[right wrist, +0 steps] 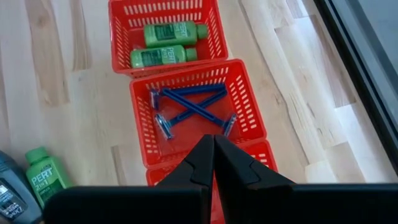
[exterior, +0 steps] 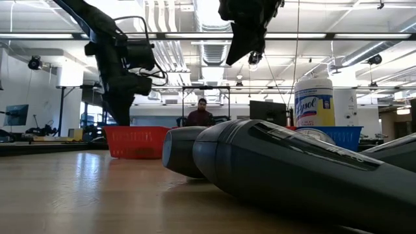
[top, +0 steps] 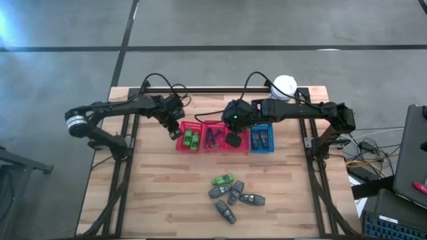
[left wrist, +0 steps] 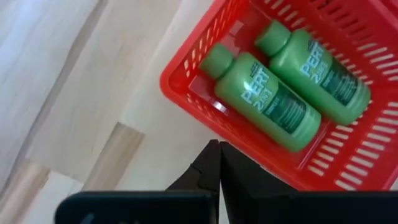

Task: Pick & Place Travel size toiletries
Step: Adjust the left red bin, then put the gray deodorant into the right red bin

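Two green bottles [left wrist: 280, 87] lie in the leftmost red basket [top: 189, 139]. Blue T-shaped razors [right wrist: 193, 109] lie in the red basket beside it. Another green bottle [top: 223, 179] and several dark grey tubes [top: 235, 197] lie loose on the table's near middle. My left gripper [left wrist: 219, 155] is shut and empty, hovering over bare wood just outside the leftmost basket's left corner [left wrist: 177, 87]. My right gripper [right wrist: 214, 149] is shut and empty, held above the row of baskets, over a third red basket [right wrist: 258, 152].
A blue basket [top: 261, 139] holding grey tubes ends the row on the right. A white-lidded yellow canister [top: 285, 87] stands at the far right. In the low view a person [exterior: 200, 116] sits beyond the table. Bare wood lies at the near left.
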Tool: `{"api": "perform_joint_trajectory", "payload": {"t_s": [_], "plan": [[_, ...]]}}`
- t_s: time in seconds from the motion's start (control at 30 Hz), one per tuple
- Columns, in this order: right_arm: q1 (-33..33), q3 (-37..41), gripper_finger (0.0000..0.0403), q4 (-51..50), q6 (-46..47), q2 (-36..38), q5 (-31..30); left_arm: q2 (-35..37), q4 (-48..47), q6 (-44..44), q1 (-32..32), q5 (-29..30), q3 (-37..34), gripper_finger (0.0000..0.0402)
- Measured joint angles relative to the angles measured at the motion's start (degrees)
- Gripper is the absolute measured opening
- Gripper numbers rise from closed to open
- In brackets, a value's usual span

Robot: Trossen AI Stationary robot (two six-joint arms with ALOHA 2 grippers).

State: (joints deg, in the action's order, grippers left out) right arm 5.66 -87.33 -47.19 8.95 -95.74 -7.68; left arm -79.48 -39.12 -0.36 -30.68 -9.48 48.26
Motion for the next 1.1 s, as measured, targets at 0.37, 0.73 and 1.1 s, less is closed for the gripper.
{"api": "perform_joint_trajectory", "payload": {"t_s": [0.37, 0.73, 1.1], "plan": [[-0.4, 0.0, 0.0008, -2.4, 0.3, -0.1, 0.1, 5.5, -9.8, -5.5, 4.3, -3.4, -2.8, 0.0007], [-0.4, 0.0, 0.0008, -1.9, 1.1, -0.1, 0.1, 3.6, 1.7, -12.0, 12.2, -5.5, -4.6, 0.0007], [-5.3, 0.0, 0.0008, -5.9, 4.8, -0.1, 0.3, 9.8, -7.0, -6.3, 12.6, -0.6, -4.6, 0.0007]]}}
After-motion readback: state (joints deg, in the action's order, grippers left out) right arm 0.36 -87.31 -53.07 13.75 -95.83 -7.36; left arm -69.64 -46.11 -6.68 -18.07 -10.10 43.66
